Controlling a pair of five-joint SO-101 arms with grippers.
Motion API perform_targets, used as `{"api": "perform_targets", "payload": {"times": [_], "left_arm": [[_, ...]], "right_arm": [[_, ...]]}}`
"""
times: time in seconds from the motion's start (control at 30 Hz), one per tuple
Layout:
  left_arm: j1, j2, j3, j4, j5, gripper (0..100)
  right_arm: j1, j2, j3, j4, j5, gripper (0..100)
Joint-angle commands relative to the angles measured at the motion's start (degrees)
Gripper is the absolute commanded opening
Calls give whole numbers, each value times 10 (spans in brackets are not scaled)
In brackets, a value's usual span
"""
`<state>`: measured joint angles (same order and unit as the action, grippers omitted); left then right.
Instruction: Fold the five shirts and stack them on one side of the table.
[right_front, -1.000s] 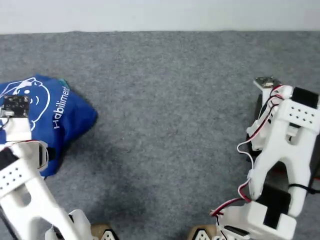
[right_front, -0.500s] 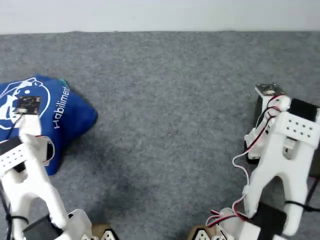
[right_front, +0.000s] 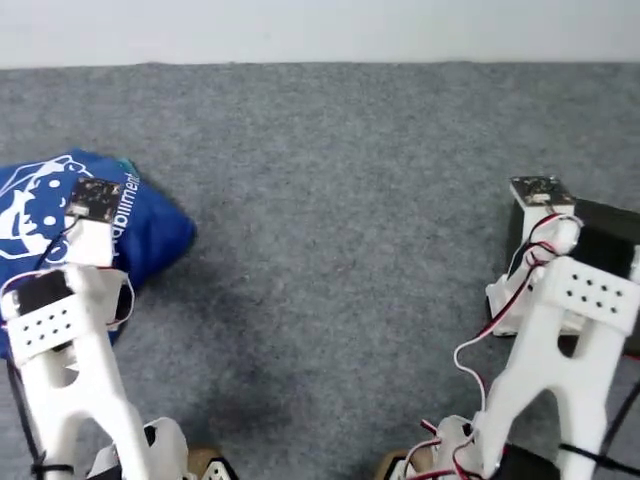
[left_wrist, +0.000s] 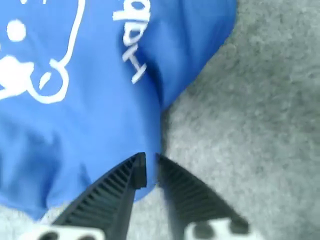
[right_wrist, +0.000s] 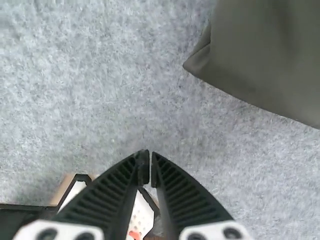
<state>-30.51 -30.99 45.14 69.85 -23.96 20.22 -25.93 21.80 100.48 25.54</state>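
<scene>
A: The left tool (left_wrist: 150, 164), how is it held?

B: It is held released. Its jaws are parted by a narrow gap and nothing is pinched between them. The tips are placed right at the edge of the blue shirt (left_wrist: 75, 120), where the cloth meets the bench (right_front: 340, 200).

A: And where is that shirt found?

B: It is laid at the left edge of the bench in the high view, gathered into a rounded bundle. A white drawing and white lettering are printed on it. Its nearer part is covered by the left arm (right_front: 70, 350), which is raised above it.

A: What is to be said of the right tool (right_wrist: 146, 161)?

B: It is clenched, tip against tip, and nothing is gripped. It is pointed down at bare bench, with a dark garment (right_wrist: 270, 50) lying near but not touched.

A: Can the garment be placed on the bench?

B: It is seen at the right edge in the high view, well apart from the blue shirt, and it is partly hidden beneath the right arm (right_front: 560, 350). One corner of it is shown in the right wrist view, flat and smooth.

A: What else is noted?

B: Red and white wires (right_front: 500, 310) are looped along the right arm. The bench is covered in a grey, carpet-like surface, and a pale wall (right_front: 320, 30) is seen beyond its far edge.
</scene>
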Motion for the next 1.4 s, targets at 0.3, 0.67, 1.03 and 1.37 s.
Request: {"api": "perform_targets", "payload": {"times": [0.3,0.67,1.03,1.37], "left_arm": [[-59,149,-17,-114,18,231],[-55,223,-20,-177,31,10],[42,14,-114,4,99,12],[215,-76,-167,76,161,12]], "right_arm": [[-6,-25,11,23,-5,9],[-3,-26,11,23,-4,9],[-3,-27,11,23,-6,9],[-3,-27,11,23,-7,9]]}}
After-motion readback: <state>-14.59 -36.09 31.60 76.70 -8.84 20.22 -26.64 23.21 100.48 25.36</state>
